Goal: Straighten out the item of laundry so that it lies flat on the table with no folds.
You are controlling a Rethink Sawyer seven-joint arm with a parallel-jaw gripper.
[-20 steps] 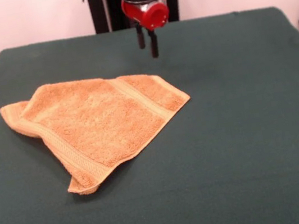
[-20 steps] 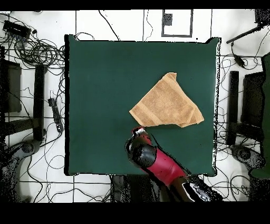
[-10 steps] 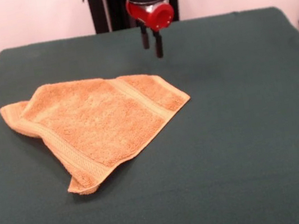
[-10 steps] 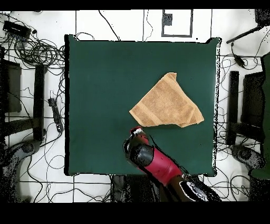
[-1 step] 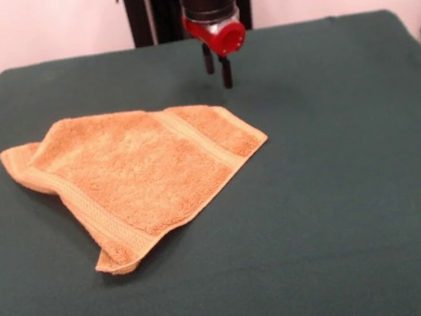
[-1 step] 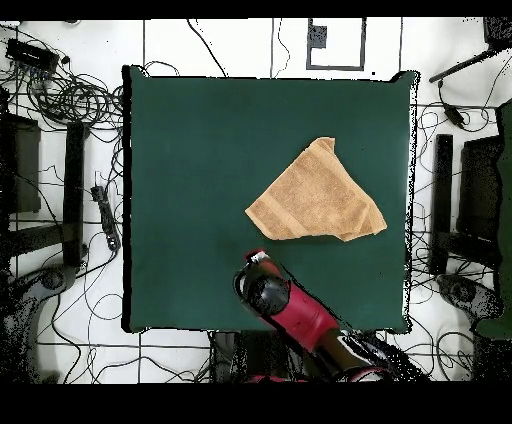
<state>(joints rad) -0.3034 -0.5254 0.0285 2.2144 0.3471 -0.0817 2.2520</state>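
Observation:
The item of laundry [image 5: 137,177], a golden-orange terry towel, lies folded into a rough triangle left of the middle of the green table [image 5: 343,185]. One woven border band runs diagonally across its right part, and another edges its near left side. In the overhead view the towel [image 6: 315,198] sits right of the table's [image 6: 190,150] middle. My gripper [image 5: 217,69] hangs above the bare cloth just beyond the towel's far right corner, without touching it. Its two black fingers [image 5: 226,74] stand slightly apart with nothing between them. From overhead the gripper [image 6: 258,260] shows just below the towel's lower left corner.
The red and black arm [image 6: 300,315] reaches in from the table's bottom edge in the overhead view. Cables [image 6: 70,95] and dark stands [image 6: 72,190] surround the table on the floor. A black post [image 5: 136,13] rises behind the far edge.
The gripper has shifted a little to the right and lower in the front view, and slightly toward the base from overhead. The towel has not moved.

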